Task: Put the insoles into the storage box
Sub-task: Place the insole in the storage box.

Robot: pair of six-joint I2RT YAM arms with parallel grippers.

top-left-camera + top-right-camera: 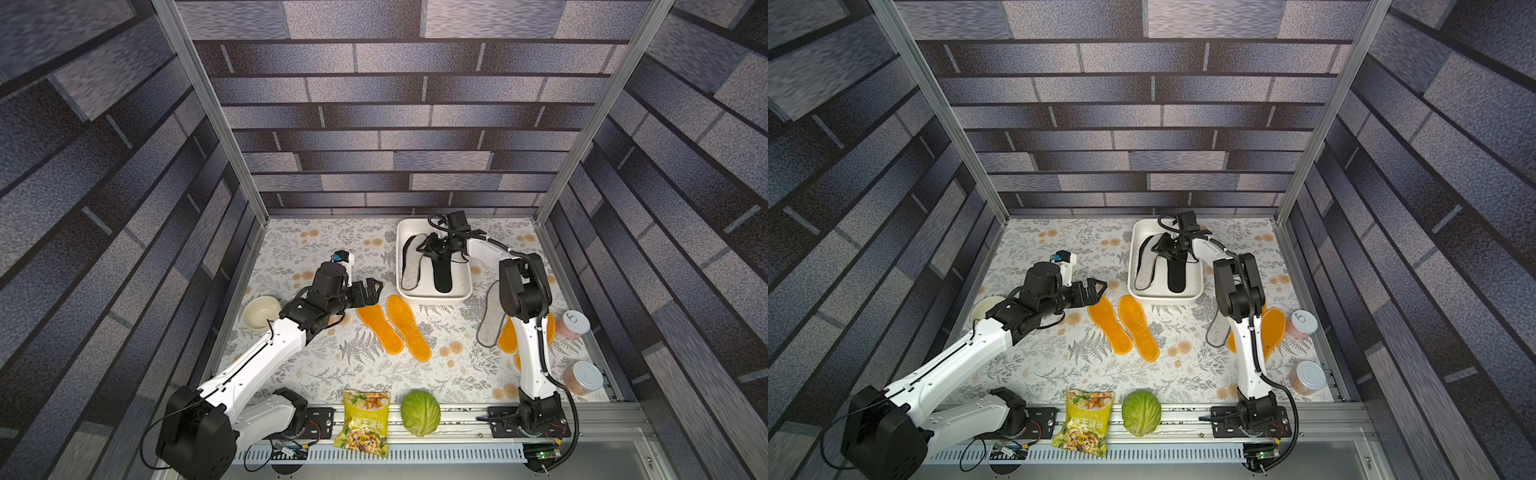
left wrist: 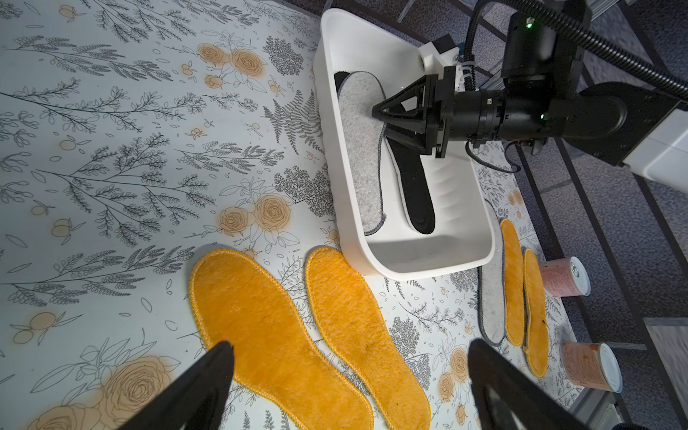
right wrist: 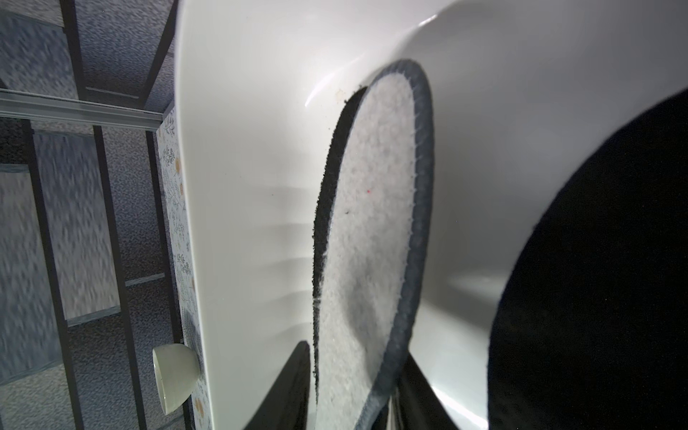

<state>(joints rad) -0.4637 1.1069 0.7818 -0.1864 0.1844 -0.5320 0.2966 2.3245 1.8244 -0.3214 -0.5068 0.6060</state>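
The white storage box (image 1: 432, 297) (image 2: 428, 273) stands at the back of the table. In it a light grey insole (image 1: 411, 266) (image 3: 372, 223) leans on the wall, over a black one (image 3: 322, 223), beside another black insole (image 1: 442, 276) (image 2: 417, 193). My right gripper (image 1: 428, 247) (image 3: 357, 350) reaches into the box, closing on the grey insole's edge. Two orange insoles (image 1: 380, 328) (image 1: 409, 328) lie side by side in front of the box. My left gripper (image 1: 374, 291) (image 2: 348, 350) hovers open above their far ends. A grey insole (image 2: 491, 309) and two orange ones (image 2: 513, 283) (image 2: 536, 316) lie under the right arm.
A cream bowl (image 1: 261, 312) sits at the table's left edge behind the left arm. Two cans (image 1: 575, 324) (image 1: 584, 376) stand along the right edge. A snack bag (image 1: 365, 424) and a cabbage (image 1: 420, 413) rest on the front rail.
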